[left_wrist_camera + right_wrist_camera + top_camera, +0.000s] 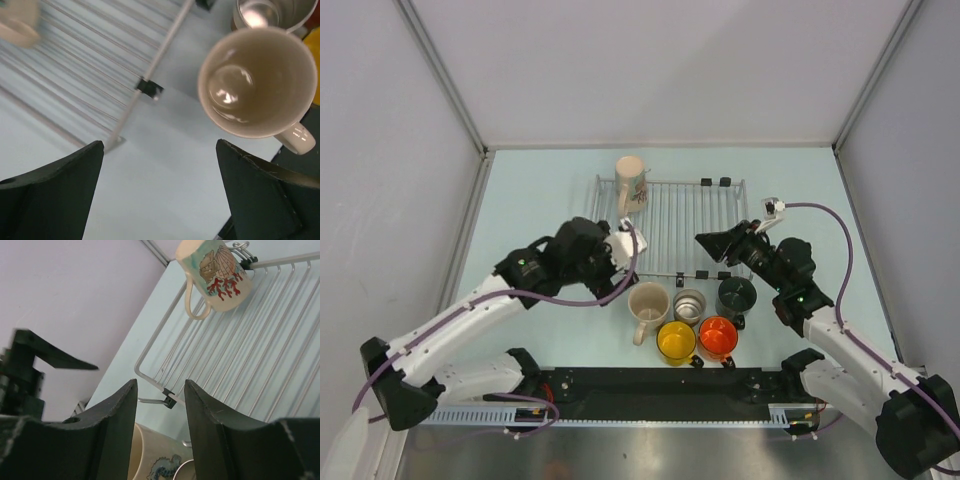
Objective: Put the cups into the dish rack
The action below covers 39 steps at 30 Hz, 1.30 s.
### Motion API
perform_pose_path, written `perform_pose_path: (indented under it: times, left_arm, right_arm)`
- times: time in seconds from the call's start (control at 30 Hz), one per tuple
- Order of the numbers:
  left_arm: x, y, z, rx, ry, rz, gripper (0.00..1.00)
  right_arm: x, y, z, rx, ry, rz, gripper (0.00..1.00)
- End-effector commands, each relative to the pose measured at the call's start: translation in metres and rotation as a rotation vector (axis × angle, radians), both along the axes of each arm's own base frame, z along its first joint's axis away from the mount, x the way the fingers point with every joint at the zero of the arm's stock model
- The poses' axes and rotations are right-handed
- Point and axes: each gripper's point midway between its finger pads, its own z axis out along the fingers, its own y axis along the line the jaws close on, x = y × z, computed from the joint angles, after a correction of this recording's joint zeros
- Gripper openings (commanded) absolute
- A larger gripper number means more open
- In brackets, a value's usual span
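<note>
1. The left jaws are spread as wide as they go with nothing between them. They hang over the pale blue-green counter (165,190), just off the near-left corner of the flat silver wire dish rack (90,55).
2. The cream ceramic cup with a side handle (257,82) stands upright on the counter, mouth up. It is ahead of these jaws and off to their right, outside the gap. Its handle points away from the rack, back toward the right-hand finger.
3. The cup's long axis runs straight up. I judge that the jaws must shift right and come down over the wall or rim, turned so the handle stays clear of the pads.
4. The left arm (470,310) is the nearer one to this cup. The shiny steel cup (270,12) sits just beyond it, perhaps touching, though the view is too tight to tell. That leaves a finger little room on that side.
5. The right jaws are partly spread and pinch nothing. They hover over the near-right part of the rack and aim across it at the cream cup printed with a shell and red coral (215,272), which sits on the rack's far-left corner.
6. The dark green-black cup (736,294), the yellow cup (676,341) and the orange cup (718,337) stand on the counter below and behind the right jaws. They are closer to the right arm (840,345).
</note>
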Motion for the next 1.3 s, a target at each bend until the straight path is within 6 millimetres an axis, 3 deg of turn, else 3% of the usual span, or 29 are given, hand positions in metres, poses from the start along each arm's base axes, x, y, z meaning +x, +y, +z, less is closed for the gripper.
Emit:
perform_pose_path:
  times: [0.0, 0.03, 0.2, 0.33, 0.6, 0.77, 1.0, 1.1, 1.23, 1.27]
  left_arm:
    - [-0.021, -0.006, -0.063, 0.103, 0.137, -0.03, 0.99]
    - [-0.02, -0.006, -0.074, 0.132, 0.155, -0.025, 0.98]
    - [-0.008, -0.021, -0.077, 0.129, 0.155, -0.025, 0.98]
    - [-0.008, -0.031, -0.056, 0.09, 0.149, -0.055, 0.96]
    - [-0.019, -0.021, -0.002, -0.016, 0.05, -0.091, 0.98]
    - [-0.02, -0.038, -0.012, -0.032, 0.125, -0.11, 0.97]
    - [-0.006, -0.059, -0.058, 0.037, 0.217, -0.095, 0.94]
    - [-0.005, -0.062, -0.067, 0.042, 0.225, -0.099, 0.93]
    - [-0.008, -0.067, -0.072, 0.033, 0.254, -0.111, 0.78]
    - [-0.008, -0.068, -0.074, 0.031, 0.259, -0.114, 0.66]
  right_arm:
    - [0.003, -0.005, 0.002, 0.02, 0.001, -0.026, 0.48]
    - [0.003, -0.005, 0.002, 0.025, 0.004, -0.024, 0.48]
    - [0.0, -0.004, 0.004, 0.029, -0.006, -0.013, 0.48]
    - [0.001, -0.003, 0.003, 0.023, -0.004, -0.004, 0.48]
    - [0.002, 0.0, 0.001, 0.026, 0.011, 0.008, 0.48]
    - [0.001, -0.001, 0.003, 0.028, 0.005, 0.004, 0.47]
    - [0.0, -0.003, 0.005, 0.03, -0.001, -0.001, 0.47]
    - [0.0, -0.005, 0.006, 0.029, -0.004, -0.007, 0.47]
    - [0.002, -0.006, 0.003, 0.028, 0.007, -0.016, 0.47]
    - [0.002, -0.005, 0.003, 0.027, 0.006, -0.013, 0.46]
